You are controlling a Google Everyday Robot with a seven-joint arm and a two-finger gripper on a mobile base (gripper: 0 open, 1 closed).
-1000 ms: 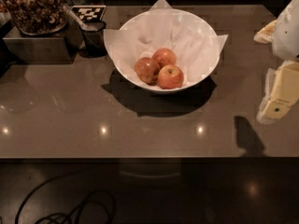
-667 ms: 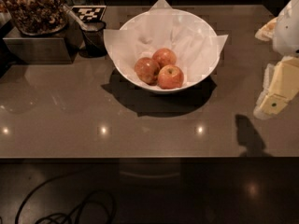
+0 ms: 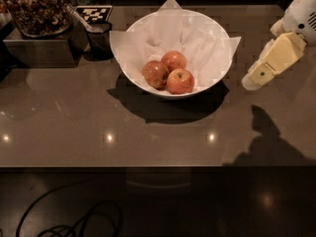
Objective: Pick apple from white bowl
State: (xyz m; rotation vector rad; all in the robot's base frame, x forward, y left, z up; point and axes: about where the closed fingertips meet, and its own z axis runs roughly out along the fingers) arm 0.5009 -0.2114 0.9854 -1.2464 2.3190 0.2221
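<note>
The white bowl (image 3: pixel 217 78) stands on the brown counter at the upper middle, lined with crinkled white paper whose corners stick up past the rim. Three red-yellow apples lie in its near left part: one at the front (image 3: pixel 180 81), one at the left (image 3: pixel 155 73), one behind (image 3: pixel 174 60). My gripper (image 3: pixel 253 82), cream-coloured, hangs above the counter just right of the bowl, outside its rim, pointing down and to the left. It holds nothing that I can see.
A small dark cup (image 3: pixel 100 37) with a utensil in it stands left of the bowl. A metal box topped with a clear container of brown snacks (image 3: pixel 37 14) sits at the far left. A black-and-white tag (image 3: pixel 94 13) lies behind. The counter's front edge (image 3: pixel 158 166) runs below.
My gripper has moved left and a little up, closer to the bowl's right rim. The bowl and apples have not moved.
</note>
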